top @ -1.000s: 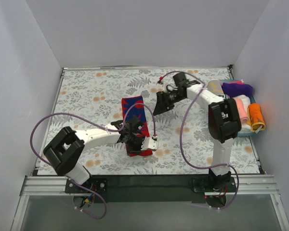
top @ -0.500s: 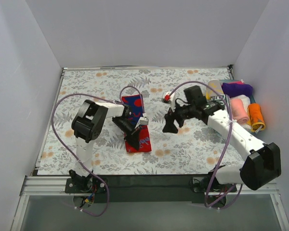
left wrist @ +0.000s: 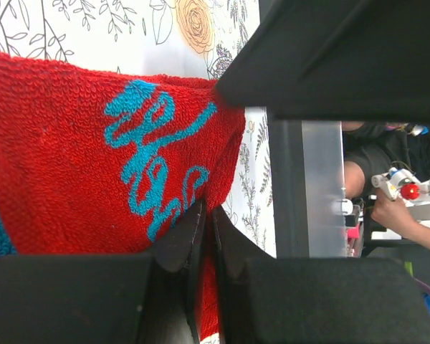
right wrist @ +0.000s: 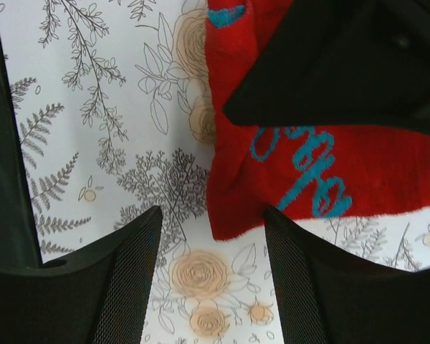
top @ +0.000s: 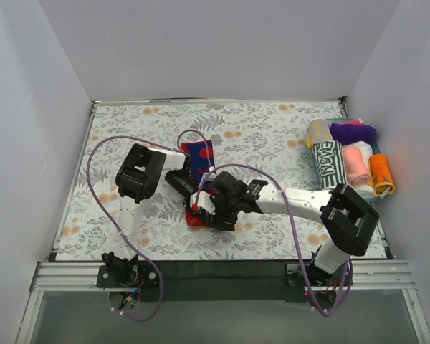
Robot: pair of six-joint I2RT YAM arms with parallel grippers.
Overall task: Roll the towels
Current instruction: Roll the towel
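The red and teal-blue towel [top: 199, 154] lies flat near the middle of the flower-patterned table covering. My left gripper [top: 192, 193] sits at its left edge. In the left wrist view [left wrist: 209, 215] its jaws are pressed together on a fold of the red towel [left wrist: 72, 143]. My right gripper [top: 211, 211] hovers over the towel's near end, close to the left gripper. In the right wrist view [right wrist: 211, 251] it is open and empty, with the towel's red corner [right wrist: 322, 172] just beyond the gap between its fingers. A pink roll [top: 356, 163] lies in the tray at the right.
A teal tray [top: 378, 197] at the right edge holds several rolled towels: purple [top: 352, 132], orange [top: 381, 174] and a green-and-white one [top: 328, 163]. White walls enclose the table on three sides. Purple cables loop off both arms.
My right arm swung from the middle right across to the towel's near end, beside the left gripper. The left gripper stayed at the towel's left edge. The towel has barely shifted.
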